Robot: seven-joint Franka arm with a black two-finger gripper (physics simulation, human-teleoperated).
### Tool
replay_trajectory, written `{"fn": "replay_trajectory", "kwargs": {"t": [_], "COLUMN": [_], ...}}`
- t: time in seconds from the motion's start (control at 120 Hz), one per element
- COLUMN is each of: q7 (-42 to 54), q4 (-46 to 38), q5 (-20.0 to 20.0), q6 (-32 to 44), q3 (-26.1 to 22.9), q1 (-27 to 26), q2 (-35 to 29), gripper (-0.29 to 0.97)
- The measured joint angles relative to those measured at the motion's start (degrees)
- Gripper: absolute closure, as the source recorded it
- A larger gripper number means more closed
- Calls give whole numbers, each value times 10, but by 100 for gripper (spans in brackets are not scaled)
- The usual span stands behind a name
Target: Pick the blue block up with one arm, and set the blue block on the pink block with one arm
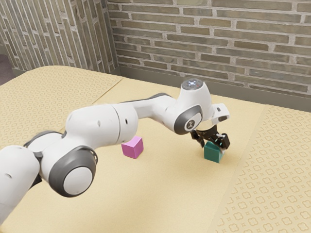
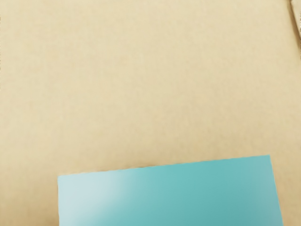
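Though patterned, table (image 1: 170, 194) beneath brick walls (image 1: 218, 39).

Light in the exterior view is soft, even and a bit warm, and it looks like it's coming from overhead. The arm (image 1: 102, 124) has a near-white glow on its top joint cap, while the undersides of its shells go grey. The table (image 1: 160, 194) gets just a faint, soft-edged shadow under the arm, beside the pink block (image 1: 132, 147), whose top is paler than its sides. Same deal with the blue block (image 1: 213, 152). The black pincer (image 1: 210, 138) is just a dark shape over it. The brick wall (image 1: 209, 39) is flatly lit. In the wrist view the blue block (image 2: 169, 195) has a whitish sheen on one corner fading to deeper teal, and the table (image 2: 141, 70) is plain flat beige.
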Motion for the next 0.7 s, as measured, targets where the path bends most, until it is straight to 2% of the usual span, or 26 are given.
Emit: {"fn": "replay_trajectory", "kwargs": {"t": [0.2,0.4,0.7], "q7": [2,3,1], "q4": [1,2,-6], "q5": [2,2,2], "q6": [31,53,58], "q3": [1,1,10], "q1": [0,0,0], "q2": [3,4,4], "gripper": [7,20,30]}}
